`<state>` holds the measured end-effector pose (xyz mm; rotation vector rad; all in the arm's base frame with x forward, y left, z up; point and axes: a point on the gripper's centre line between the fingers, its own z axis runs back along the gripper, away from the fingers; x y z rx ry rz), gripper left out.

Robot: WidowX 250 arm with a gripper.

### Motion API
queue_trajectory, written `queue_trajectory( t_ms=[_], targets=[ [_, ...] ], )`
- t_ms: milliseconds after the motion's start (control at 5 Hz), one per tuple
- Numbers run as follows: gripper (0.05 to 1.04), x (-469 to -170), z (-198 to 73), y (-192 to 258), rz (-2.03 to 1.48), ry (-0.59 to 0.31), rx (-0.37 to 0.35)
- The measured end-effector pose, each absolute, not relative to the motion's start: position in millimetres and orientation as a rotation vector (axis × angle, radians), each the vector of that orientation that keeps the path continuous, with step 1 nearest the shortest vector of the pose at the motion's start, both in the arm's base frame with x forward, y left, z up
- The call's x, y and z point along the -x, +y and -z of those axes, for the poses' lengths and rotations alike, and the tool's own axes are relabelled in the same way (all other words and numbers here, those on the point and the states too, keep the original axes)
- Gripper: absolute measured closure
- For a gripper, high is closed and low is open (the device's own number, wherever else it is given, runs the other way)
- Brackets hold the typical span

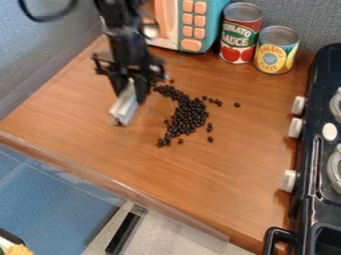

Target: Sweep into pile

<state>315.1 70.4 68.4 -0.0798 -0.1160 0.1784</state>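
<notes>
Our fingers (131,89) grip the white tool (124,107); if we push too fast, the beans (188,115) may scatter.

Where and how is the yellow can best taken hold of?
I would grip the yellow can around its round side, coming from the near side: it stands upright, with the red can close beside it on the picture's left and the wall behind.
</notes>
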Motion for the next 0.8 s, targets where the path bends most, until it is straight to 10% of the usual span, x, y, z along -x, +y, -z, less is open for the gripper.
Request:
queue_trajectory(
  t_ms=[800],
  targets=[
    [0.699,-354,-48,155,0.113,-0.011,-0.061]
  ],
)
